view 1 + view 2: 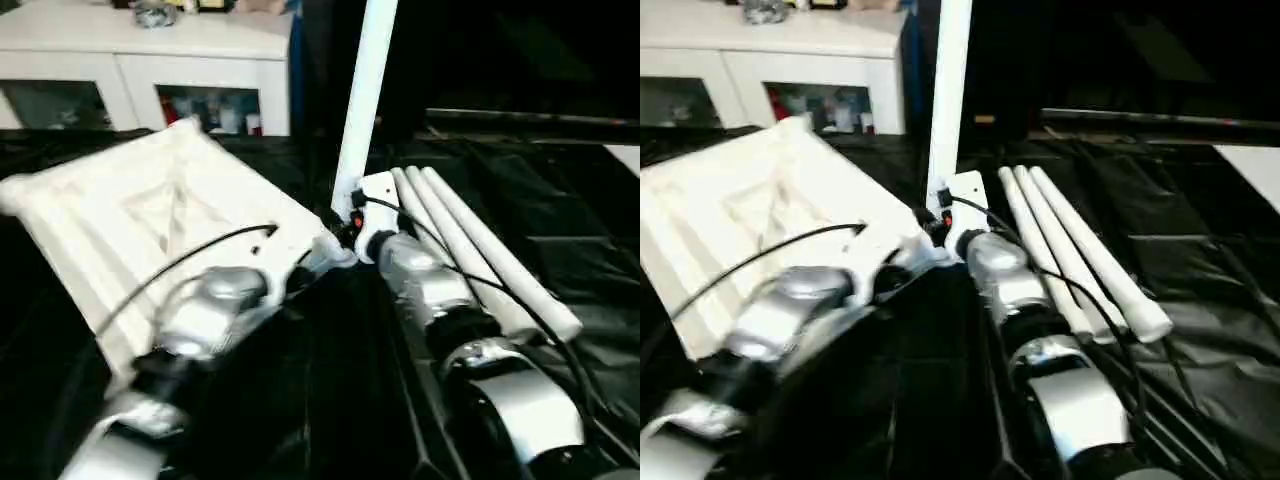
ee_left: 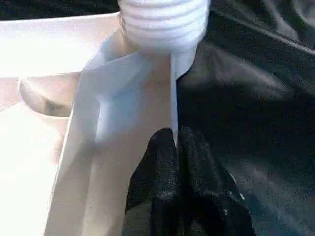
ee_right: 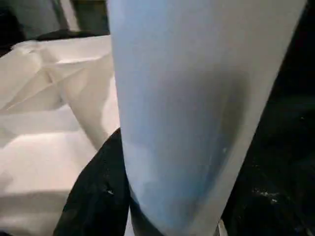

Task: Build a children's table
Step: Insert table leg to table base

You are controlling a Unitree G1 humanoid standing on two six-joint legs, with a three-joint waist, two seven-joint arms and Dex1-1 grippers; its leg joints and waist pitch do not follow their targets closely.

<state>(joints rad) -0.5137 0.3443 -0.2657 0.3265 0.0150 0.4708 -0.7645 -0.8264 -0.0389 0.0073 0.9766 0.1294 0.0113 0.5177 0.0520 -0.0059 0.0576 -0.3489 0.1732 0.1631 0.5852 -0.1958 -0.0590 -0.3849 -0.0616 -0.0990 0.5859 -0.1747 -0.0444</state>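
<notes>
At eleven o'clock we see a white cabinet with glass doors [image 1: 150, 70], small coloured items dim behind the glass. A crinkled black plastic sheet [image 1: 560, 210] covers the worktop from three to six o'clock.

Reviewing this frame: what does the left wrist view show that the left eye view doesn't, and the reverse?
Left wrist view alone: the upright leg's threaded end at the tabletop's corner, and the left gripper pinching a thin wall of the tabletop there.

Left eye view alone: three spare legs lying side by side on the black sheet, the white cabinet, and both silver forearms.

Both share: the ribbed tabletop and the leg at its corner.
</notes>
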